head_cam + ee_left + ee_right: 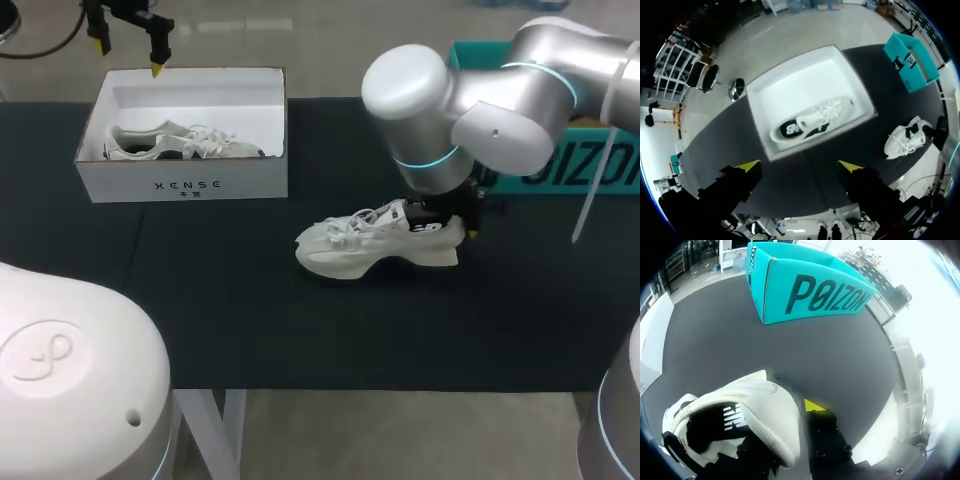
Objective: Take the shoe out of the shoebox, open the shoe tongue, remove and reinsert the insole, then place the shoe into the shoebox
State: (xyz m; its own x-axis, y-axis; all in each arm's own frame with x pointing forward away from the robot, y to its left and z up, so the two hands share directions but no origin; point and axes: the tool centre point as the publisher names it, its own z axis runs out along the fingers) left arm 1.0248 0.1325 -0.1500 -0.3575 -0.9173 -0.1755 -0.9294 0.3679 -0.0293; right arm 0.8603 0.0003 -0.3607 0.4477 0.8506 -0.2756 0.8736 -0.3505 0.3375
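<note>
A white shoe (380,240) with a dark logo stands upright on the black table mat (250,320), toe to the left. My right gripper (450,222) is shut on its heel. In the right wrist view one yellow-tipped finger (812,405) presses the outside of the heel of the shoe (755,410), and the other is hidden inside it. The white shoebox (185,180) stands open at the back left with a second white shoe (180,142) lying inside. My left gripper (127,57) hangs open high above the box's far edge, holding nothing; from there I see the box (800,85) and the shoe (810,122) in it.
A teal cardboard box (600,160) (810,290) stands at the back right, just behind my right arm; it also shows ahead of the right gripper. Bare black mat stretches in front of the shoe and between it and the shoebox.
</note>
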